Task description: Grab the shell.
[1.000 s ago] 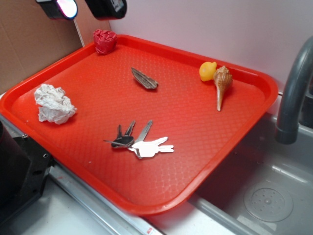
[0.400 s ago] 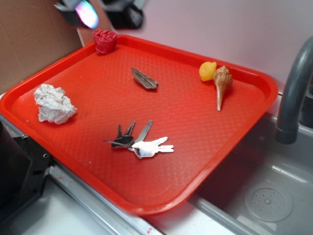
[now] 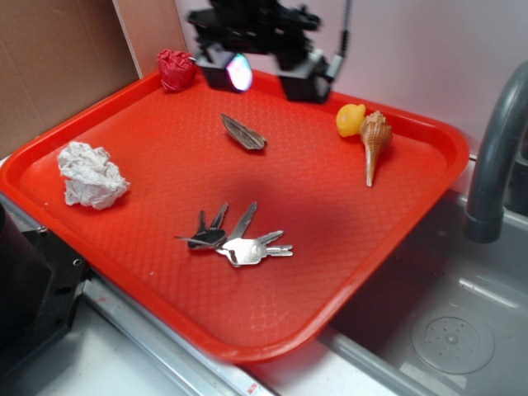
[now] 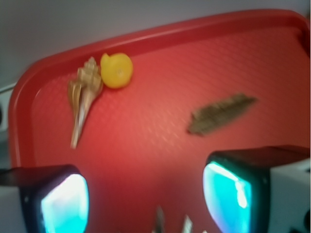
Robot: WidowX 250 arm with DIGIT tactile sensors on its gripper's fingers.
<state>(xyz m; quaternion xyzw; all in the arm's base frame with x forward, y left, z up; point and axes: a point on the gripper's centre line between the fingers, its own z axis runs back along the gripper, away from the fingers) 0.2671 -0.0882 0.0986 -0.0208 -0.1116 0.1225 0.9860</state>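
We see the tan, knobby shell (image 3: 374, 142) tapering to a thin point, well apart from our wide-open, empty gripper (image 3: 266, 73).

A red tray (image 3: 396, 239) rests partly over a grey sink (image 3: 445, 330). On it lie the shell (image 3: 375, 142) touching a yellow duck (image 3: 350, 120), a dark ridged leaf-shaped piece (image 3: 242, 133), a bunch of keys (image 3: 233, 239), a crumpled white tissue (image 3: 91, 175), and a red crumpled lump (image 3: 176, 68), possibly wrapping, in the far corner.
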